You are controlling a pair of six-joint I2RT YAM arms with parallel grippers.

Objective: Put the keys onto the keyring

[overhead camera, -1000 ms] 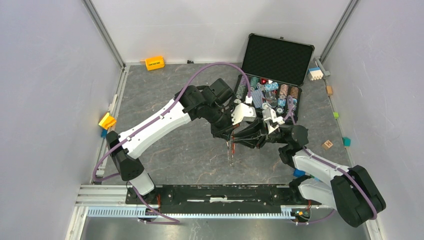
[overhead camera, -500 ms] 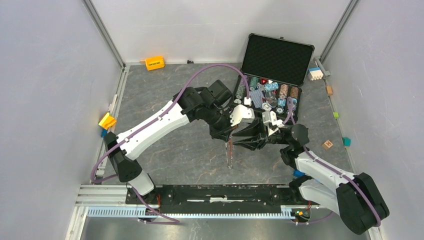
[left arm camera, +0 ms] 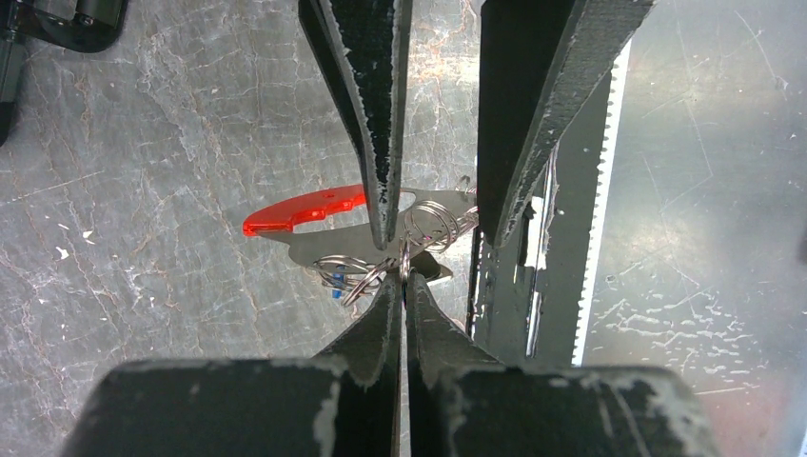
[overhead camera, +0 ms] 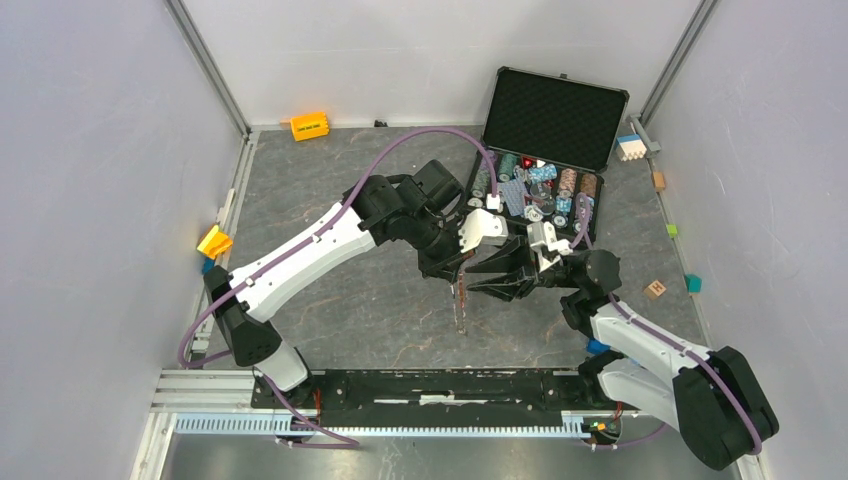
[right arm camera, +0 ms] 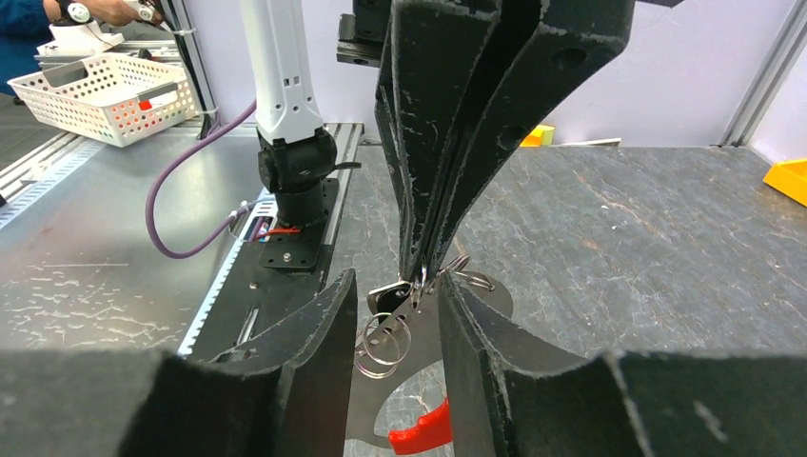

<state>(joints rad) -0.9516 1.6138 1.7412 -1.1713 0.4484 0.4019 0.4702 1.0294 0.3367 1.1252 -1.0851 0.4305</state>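
Threading in progress, not visibly finished

The left gripper (left arm camera: pixel 401 286) pinches the keyring (left arm camera: pixel 305 209) above the table's (overhead camera: pixel 350 300) middle, toward the near edge. The right gripper (right arm camera: pixel 398 286) stands spread around it. Keys (left arm camera: pixel 344 278) dangle alongside; I cannot tell whether any is threaded.

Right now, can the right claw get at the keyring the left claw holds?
Probably yes. The left claw is shut on the keyring, and the right claw is open with a finger on each side of its wire loops. Nothing else lies between.
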